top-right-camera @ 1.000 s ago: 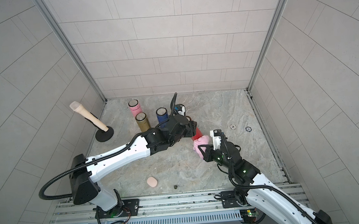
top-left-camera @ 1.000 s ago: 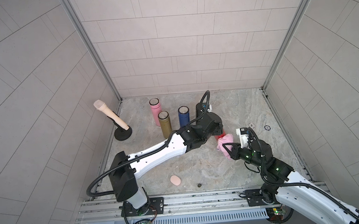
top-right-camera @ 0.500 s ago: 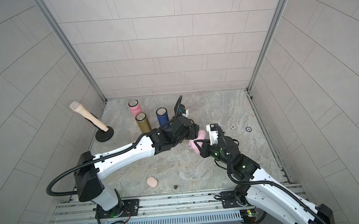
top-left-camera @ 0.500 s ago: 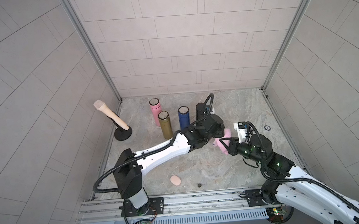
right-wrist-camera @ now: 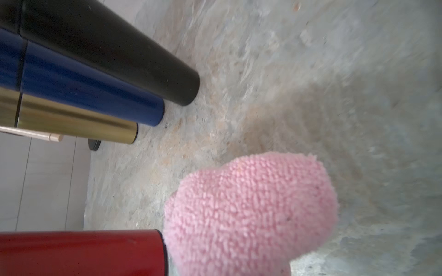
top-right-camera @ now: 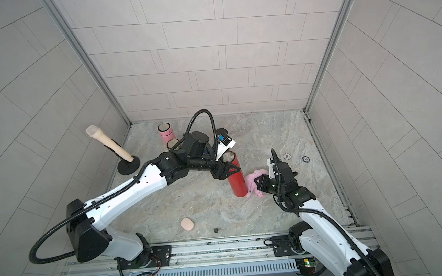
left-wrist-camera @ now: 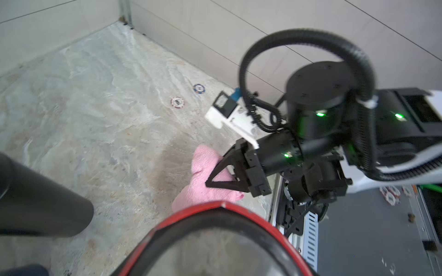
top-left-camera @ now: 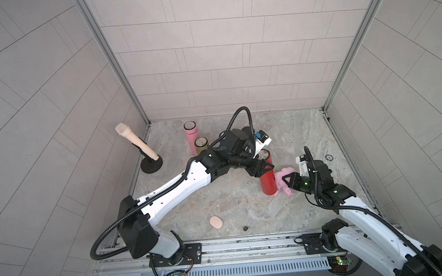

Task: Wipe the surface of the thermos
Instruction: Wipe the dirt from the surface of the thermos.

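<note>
Both top views show the red thermos (top-left-camera: pixel 268 183) (top-right-camera: pixel 236 181) at mid floor, its open mouth toward the back. My left gripper (top-left-camera: pixel 263 167) (top-right-camera: pixel 226 170) is shut round its upper half. In the left wrist view only the thermos rim (left-wrist-camera: pixel 215 208) shows, and my own jaws are hidden. My right gripper (top-left-camera: pixel 287 182) (top-right-camera: pixel 258 184) (left-wrist-camera: pixel 210 184) is shut on a pink cloth (top-left-camera: pixel 282 178) (left-wrist-camera: pixel 205 176) (right-wrist-camera: pixel 251 210). The cloth lies against the thermos's lower right side, beside the red body (right-wrist-camera: pixel 83 253). I cannot tell whether the thermos base rests on the floor.
A pink thermos (top-left-camera: pixel 191 135) and a gold thermos (top-left-camera: pixel 201 145) stand at the back left. Black (right-wrist-camera: pixel 119 52) and blue (right-wrist-camera: pixel 83 88) thermoses stand beside them, behind my left arm. Also here: a beige handle on a black stand (top-left-camera: pixel 138 147), a peach oval (top-left-camera: pixel 216 222), chips (left-wrist-camera: pixel 177 102) by the right wall.
The red thermos, earlier almost hidden under my left gripper, now shows along its whole length. My right gripper kept the cloth at about the same spot, and my left gripper brought the thermos beside it.
</note>
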`<state>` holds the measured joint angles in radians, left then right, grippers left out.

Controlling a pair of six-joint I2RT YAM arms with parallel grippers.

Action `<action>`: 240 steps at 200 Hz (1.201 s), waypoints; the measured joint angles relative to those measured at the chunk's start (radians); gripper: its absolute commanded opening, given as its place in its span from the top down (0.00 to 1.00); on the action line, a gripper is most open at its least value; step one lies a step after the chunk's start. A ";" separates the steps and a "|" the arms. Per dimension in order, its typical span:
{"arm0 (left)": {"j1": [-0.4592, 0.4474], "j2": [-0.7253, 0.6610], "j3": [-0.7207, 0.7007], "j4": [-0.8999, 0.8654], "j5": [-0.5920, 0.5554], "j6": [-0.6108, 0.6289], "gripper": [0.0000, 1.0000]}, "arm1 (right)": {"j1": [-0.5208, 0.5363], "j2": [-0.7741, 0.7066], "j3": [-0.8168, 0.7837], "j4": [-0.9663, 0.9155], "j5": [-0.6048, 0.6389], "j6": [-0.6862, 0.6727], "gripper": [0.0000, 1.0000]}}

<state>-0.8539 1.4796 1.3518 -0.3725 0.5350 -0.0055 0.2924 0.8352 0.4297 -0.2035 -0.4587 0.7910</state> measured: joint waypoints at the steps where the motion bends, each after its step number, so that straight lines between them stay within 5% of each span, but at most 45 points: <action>1: 0.000 0.000 0.000 0.000 0.002 0.003 1.00 | 0.000 0.001 0.000 0.002 -0.003 0.000 1.00; 50: -0.003 0.049 -0.026 0.005 0.058 0.118 1.00 | 0.000 -0.019 0.069 0.062 -0.179 0.016 1.00; 129: -0.004 0.095 -0.091 0.086 0.013 0.101 1.00 | 0.004 -0.116 0.194 0.154 -0.241 0.122 1.00; 240: -0.005 0.048 -0.122 0.214 -0.185 -0.116 1.00 | 0.034 -0.207 -0.142 0.066 -0.101 0.070 1.00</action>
<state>-0.8593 1.5272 1.2301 -0.1585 0.3496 -0.1211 0.3264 0.6285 0.2878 -0.1379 -0.5602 0.8608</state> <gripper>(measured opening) 0.682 0.111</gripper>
